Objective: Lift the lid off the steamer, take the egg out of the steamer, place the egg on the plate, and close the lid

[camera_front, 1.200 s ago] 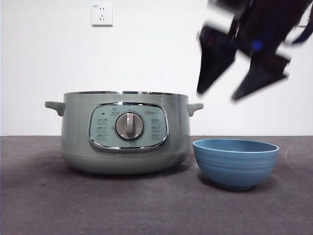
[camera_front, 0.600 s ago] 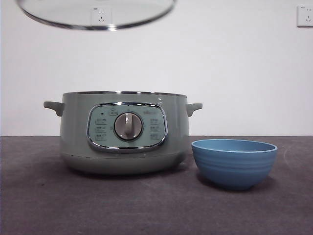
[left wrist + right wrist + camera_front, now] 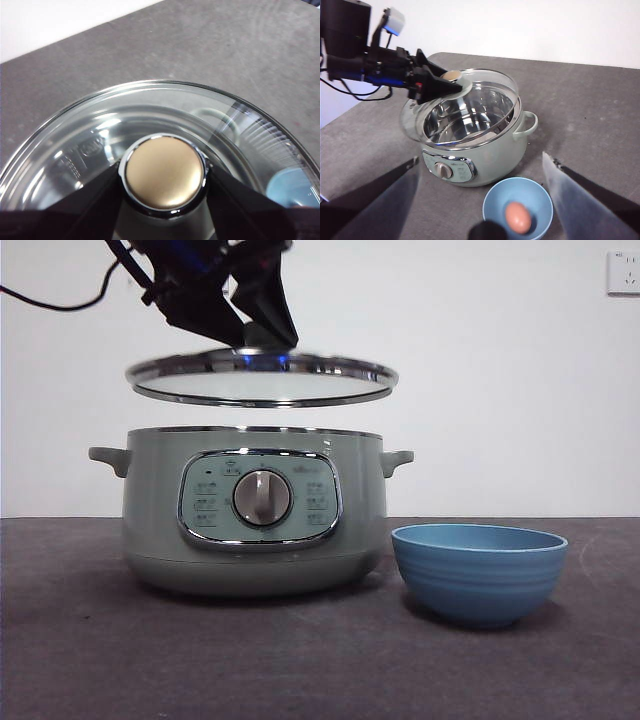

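Observation:
My left gripper [image 3: 255, 340] is shut on the lid's round knob [image 3: 165, 165] and holds the clear glass lid [image 3: 260, 380] level, a little above the open sage-green steamer [image 3: 255, 510]. In the left wrist view the two jaws press on either side of the knob. The blue plate [image 3: 480, 575], a small bowl, stands right of the steamer. The right wrist view shows a brown egg [image 3: 518, 216] lying in the plate [image 3: 540, 192], the steamer's bare steel inside [image 3: 470, 117] and the lid [image 3: 492, 80] over it. My right gripper [image 3: 480, 157] is open and empty, high above the plate.
The dark grey table [image 3: 300, 660] runs to a white wall with a socket [image 3: 623, 273] at the top right. A black cable [image 3: 60, 302] trails from the left arm. The steamer's side handles [image 3: 110, 458] stick out on both sides.
The gripper at the top right has left the front view. The lid came in at the top, then came down with the left gripper to just above the steamer.

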Controlling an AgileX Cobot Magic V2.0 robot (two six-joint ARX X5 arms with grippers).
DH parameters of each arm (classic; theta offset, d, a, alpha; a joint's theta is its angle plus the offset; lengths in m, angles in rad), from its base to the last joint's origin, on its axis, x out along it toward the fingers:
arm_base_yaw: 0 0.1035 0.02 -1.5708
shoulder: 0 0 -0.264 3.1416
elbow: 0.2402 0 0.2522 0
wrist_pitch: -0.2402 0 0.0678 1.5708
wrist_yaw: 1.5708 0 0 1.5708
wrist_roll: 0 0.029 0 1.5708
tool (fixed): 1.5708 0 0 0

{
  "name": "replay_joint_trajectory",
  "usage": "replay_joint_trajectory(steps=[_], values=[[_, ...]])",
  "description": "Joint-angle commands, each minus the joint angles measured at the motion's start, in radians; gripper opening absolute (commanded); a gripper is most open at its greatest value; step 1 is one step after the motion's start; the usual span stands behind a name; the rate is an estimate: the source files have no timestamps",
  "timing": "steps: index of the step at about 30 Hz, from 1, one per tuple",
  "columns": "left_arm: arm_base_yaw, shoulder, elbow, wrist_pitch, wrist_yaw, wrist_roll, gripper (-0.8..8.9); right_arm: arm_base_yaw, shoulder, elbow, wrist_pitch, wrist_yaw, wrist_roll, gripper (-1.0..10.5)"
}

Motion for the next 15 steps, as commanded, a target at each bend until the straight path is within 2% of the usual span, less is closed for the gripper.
replay_joint_trajectory(steps=[1, 15], values=[[-0.003, 0.003, 0.004, 0.076, 0.001, 0.019, -0.08, 0.002, -0.002, 0.004, -0.001, 0.003, 0.015, 4.2], [0.024, 0.096, 0.003, 0.079, -0.024, 0.031, -0.08, 0.002, -0.002, 0.004, -0.003, 0.003, 0.014, 4.2]])
